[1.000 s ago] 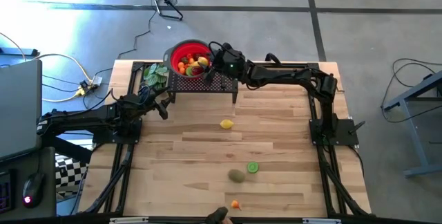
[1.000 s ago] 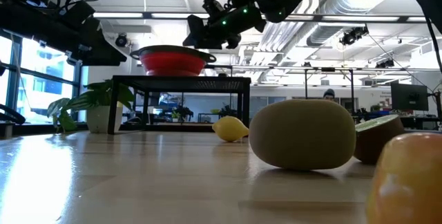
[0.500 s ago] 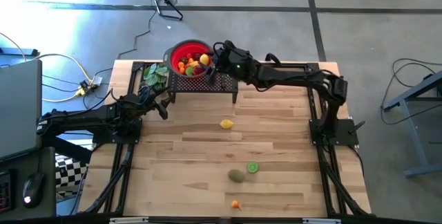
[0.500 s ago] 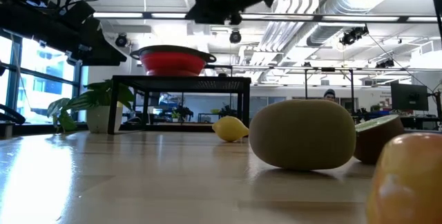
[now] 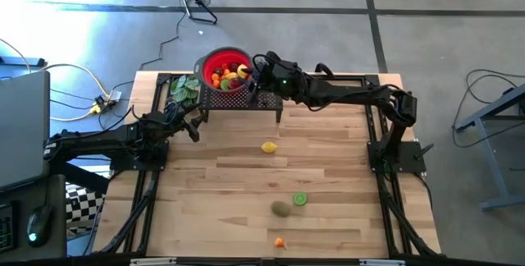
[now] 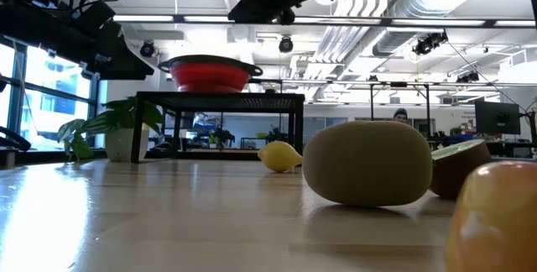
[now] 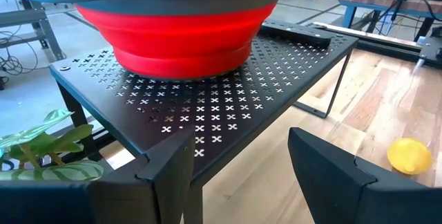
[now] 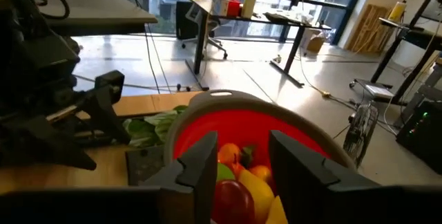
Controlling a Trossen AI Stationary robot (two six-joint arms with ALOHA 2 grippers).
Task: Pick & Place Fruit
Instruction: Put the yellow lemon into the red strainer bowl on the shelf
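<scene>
High view: right gripper [image 5: 251, 78] above red bowl [image 5: 215, 61], empty; left arm [image 5: 123, 139] waits.

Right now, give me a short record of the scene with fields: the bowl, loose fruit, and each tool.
bowl: red bowl on black perforated stand, holding fruit
loose fruit: lemon, kiwi half, kiwi, small orange piece on the table
right tool: above bowl, fingers apart, empty
left tool: beside stand, open, empty
</scene>
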